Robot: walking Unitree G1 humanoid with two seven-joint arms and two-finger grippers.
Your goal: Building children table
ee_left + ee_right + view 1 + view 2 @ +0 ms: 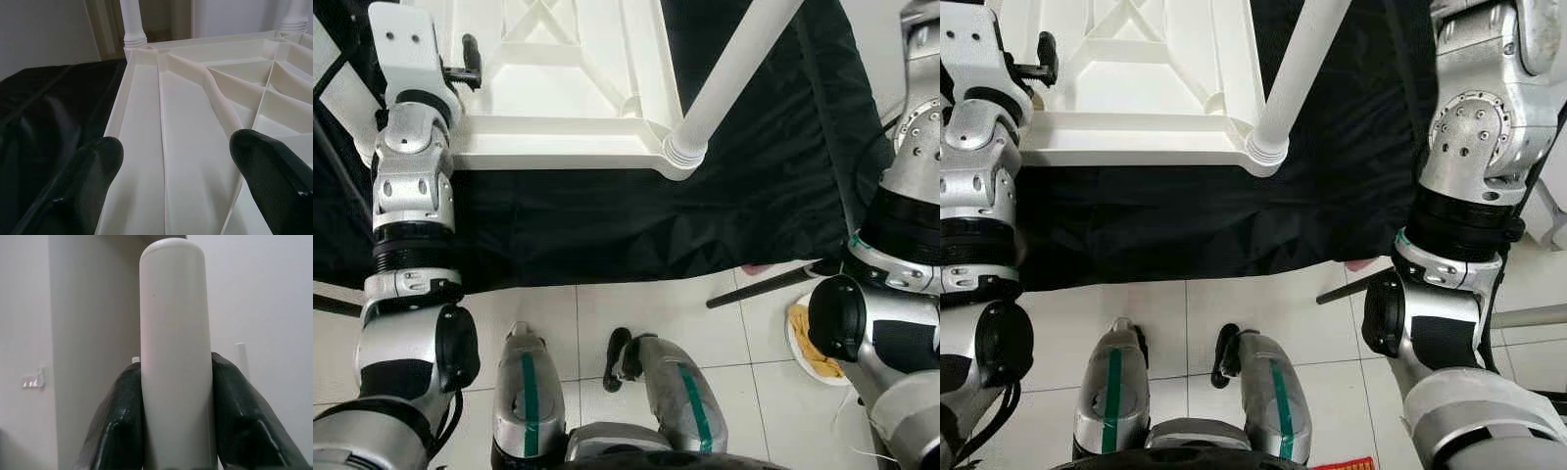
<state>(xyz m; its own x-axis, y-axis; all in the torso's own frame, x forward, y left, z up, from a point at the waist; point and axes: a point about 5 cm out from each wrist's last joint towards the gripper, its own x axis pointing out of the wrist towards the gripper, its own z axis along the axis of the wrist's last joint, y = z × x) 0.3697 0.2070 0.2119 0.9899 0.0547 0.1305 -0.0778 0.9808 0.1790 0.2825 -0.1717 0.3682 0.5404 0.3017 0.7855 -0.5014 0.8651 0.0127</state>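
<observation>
The upturned white tabletop (558,108) lies ribs-up on a black cloth (636,215) beyond the tiled floor (636,313). At its near right corner stands a leg (729,69), pinched near its rounded end by the right gripper (176,396). Farther left, the left gripper (176,171) hovers spread over the ribs. The smooth, stiff plastic looks light and slippery; the rim seems the surest hold.

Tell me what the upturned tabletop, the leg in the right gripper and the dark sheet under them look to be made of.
Tabletop: apparently moulded plastic, off-white, satin; the underside shows cast ribs. Table leg, clamped in the right gripper: likely the same plastic, smooth with a rounded end. Dark sheet: thin black fabric or film, creased, faintly shiny.
</observation>
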